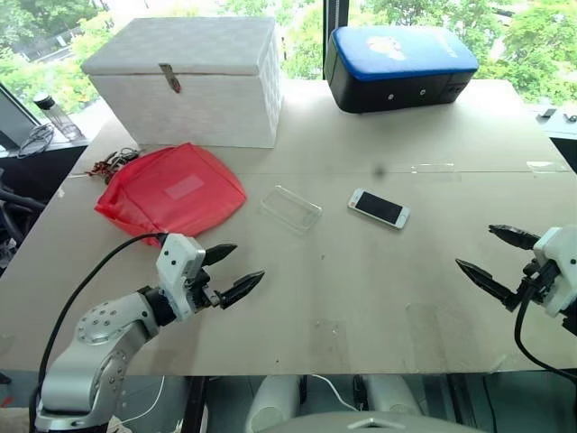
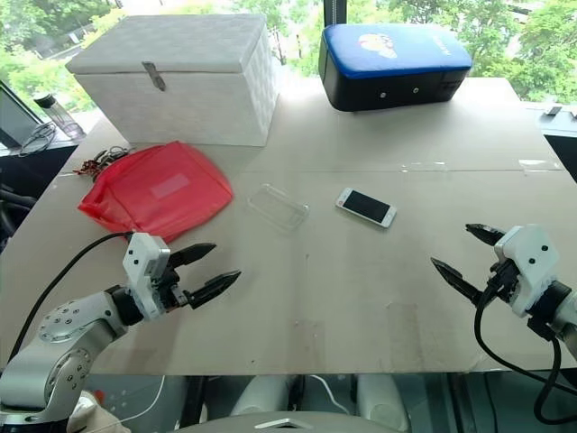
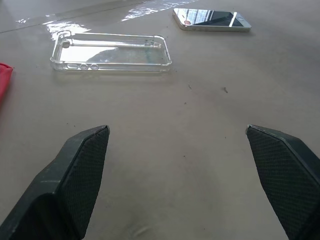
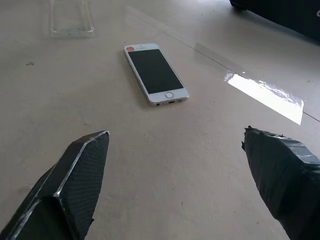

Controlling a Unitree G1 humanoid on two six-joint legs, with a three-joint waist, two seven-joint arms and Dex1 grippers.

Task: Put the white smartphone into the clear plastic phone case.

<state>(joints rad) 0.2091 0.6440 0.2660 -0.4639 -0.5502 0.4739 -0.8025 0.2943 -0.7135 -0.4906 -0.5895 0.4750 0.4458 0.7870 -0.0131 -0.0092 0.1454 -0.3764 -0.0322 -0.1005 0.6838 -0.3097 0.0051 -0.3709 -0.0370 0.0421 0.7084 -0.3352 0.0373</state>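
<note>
The white smartphone [image 1: 379, 207] lies flat, screen up, near the middle of the table; it also shows as the phone [image 4: 155, 73] ahead of my right fingers. Just to its left rests the clear plastic phone case [image 1: 290, 208], open side up, seen closer as the case [image 3: 111, 52]. My left gripper [image 1: 229, 273] hovers open near the front left edge, well short of the case. Over at the front right, my right gripper [image 1: 491, 253] is open too, apart from the phone. Neither holds anything.
A red pouch [image 1: 169, 190] lies left of the case, with a white lidded box [image 1: 187, 79] behind it. A blue and black case [image 1: 397, 65] stands at the back right. Clear tape patches [image 1: 433, 168] mark the tan table [image 1: 361, 289].
</note>
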